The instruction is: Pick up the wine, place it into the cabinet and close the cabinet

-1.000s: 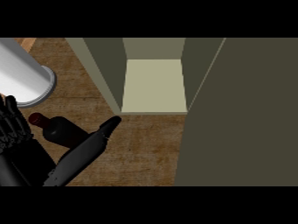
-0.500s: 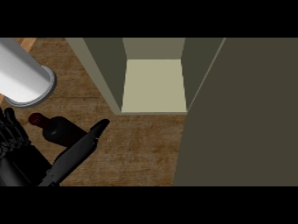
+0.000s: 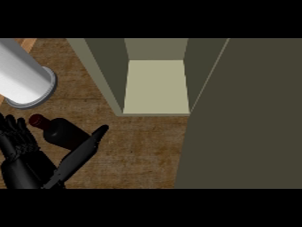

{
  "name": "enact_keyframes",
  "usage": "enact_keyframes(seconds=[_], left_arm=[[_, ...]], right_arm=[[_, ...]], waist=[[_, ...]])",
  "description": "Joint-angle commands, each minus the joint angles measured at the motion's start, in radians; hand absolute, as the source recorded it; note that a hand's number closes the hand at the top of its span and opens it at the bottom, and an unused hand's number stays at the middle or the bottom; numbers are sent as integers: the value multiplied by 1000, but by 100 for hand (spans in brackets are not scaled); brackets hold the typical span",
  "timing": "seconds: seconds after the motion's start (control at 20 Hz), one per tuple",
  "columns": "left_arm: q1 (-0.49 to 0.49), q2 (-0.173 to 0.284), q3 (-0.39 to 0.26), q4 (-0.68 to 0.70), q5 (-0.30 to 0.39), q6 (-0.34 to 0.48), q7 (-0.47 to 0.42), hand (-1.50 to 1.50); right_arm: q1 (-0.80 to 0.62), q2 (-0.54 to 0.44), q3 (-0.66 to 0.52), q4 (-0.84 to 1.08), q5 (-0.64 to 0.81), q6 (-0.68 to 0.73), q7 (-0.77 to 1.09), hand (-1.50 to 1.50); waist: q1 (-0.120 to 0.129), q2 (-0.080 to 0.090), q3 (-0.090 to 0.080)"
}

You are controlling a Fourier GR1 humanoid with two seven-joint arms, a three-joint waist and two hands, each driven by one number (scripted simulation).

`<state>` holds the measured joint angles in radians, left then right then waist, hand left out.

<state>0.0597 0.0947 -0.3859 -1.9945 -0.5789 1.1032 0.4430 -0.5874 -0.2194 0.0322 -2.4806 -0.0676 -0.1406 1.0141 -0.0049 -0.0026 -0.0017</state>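
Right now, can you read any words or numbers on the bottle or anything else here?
None. The wine bottle is dark with no label showing, and the grey cylinder, the open cabinet and the wooden counter are all bare. The hand around the bottle carries no writing either.

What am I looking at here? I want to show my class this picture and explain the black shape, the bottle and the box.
The view looks steeply down from a humanoid robot's head onto a wooden counter. The black shape at lower left is one robot hand; its fingers and thumb are spread on either side of a dark wine bottle, not yet closed on it. The bottle stands on the counter. The box is an open cabinet, its door swung out at the right. The white cylinder stands at upper left.
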Motion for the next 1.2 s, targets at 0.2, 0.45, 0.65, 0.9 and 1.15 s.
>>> enact_keyframes(seconds=[0.2,0.45,0.65,0.9,1.15], left_arm=[[127,36,-39,55,276,108,-276,-150],[99,-10,8,183,488,73,-498,-150],[108,-22,134,238,644,-67,-659,-150],[133,-93,218,349,807,-167,-861,-150],[119,-94,245,487,978,-236,-1047,-150]], right_arm=[[-58,-15,28,-104,21,-54,142,-150],[8,-20,-20,-120,-63,-17,86,-150],[-20,-12,-45,-74,-64,-36,72,-150],[-53,-40,-36,-101,-75,-28,115,-150],[3,-25,-12,-127,-38,-41,94,-150]], waist=[[4,-3,-2],[-3,-2,-3],[5,-1,-2],[2,-2,-2],[-1,0,0]])
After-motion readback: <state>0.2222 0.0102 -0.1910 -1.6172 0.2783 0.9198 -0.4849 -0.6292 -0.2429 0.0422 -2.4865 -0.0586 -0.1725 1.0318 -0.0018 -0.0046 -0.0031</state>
